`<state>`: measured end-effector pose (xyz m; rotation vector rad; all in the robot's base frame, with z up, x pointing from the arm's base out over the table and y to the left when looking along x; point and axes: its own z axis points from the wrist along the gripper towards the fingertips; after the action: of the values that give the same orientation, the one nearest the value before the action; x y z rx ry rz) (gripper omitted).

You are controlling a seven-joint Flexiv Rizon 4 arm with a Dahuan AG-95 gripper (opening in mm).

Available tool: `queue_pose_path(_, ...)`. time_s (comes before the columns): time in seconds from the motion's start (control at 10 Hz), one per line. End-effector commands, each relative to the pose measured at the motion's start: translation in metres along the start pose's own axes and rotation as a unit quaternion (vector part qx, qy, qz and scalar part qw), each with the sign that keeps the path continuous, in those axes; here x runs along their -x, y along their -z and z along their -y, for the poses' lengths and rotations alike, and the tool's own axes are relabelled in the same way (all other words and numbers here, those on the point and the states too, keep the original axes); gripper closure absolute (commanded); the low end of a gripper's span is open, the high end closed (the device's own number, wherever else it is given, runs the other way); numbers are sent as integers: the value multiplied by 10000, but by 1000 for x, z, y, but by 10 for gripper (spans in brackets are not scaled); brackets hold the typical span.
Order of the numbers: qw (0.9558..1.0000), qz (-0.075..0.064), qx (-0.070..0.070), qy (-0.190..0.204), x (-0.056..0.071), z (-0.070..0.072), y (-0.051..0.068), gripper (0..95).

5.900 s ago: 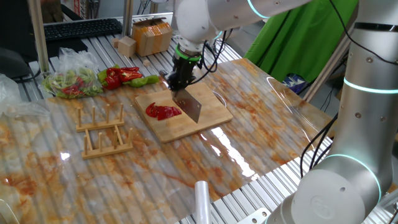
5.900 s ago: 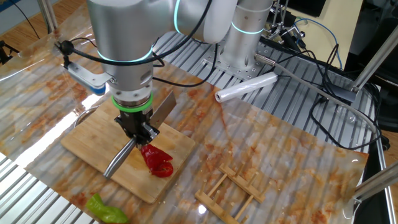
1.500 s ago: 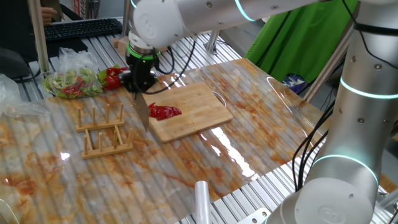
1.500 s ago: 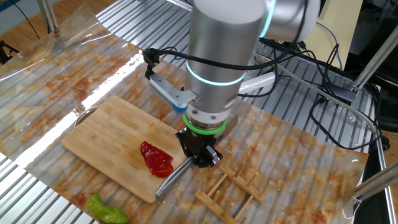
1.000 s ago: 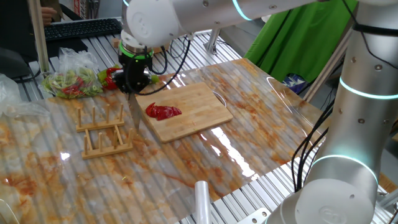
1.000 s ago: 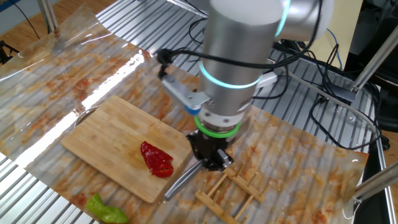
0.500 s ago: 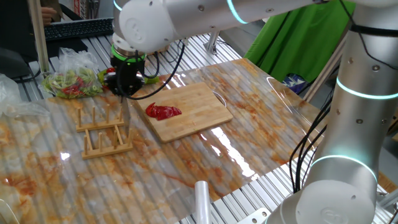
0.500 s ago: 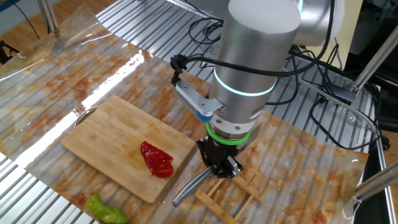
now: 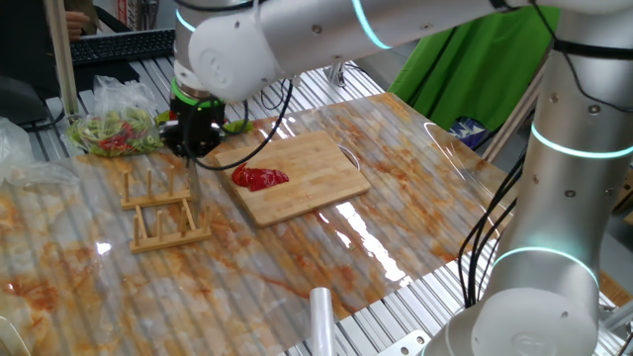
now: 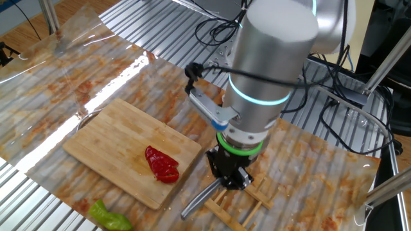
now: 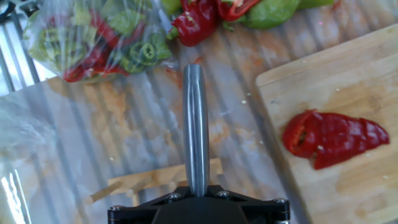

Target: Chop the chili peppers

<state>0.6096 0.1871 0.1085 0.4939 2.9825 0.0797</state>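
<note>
gripper [image 10: 230, 181] clamped on knife [image 11: 195, 124]; plastic bag [image 11: 87, 37] holds what look like cut peppers.

chili peppers [image 9: 260, 178] | red, sliced, flat | on board, near its edge

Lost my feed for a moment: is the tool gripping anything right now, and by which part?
Yes: the tool is shut on a steel cleaver-style knife, gripped by the top of its blade, which hangs down over the wooden slotted rack.

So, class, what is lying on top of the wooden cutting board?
On the cutting board lies only a sliced red chili pepper, its cuts visible in the hand view. Its underside is hidden.
</note>
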Motion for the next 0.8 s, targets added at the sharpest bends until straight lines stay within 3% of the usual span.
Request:
queue_pose_path(0.1, 10000, -4, -23, 7, 0, -2, -3, 950)
queue_pose_path(0.8, 10000, 47, -32, 12, -11, 1, -19, 950)
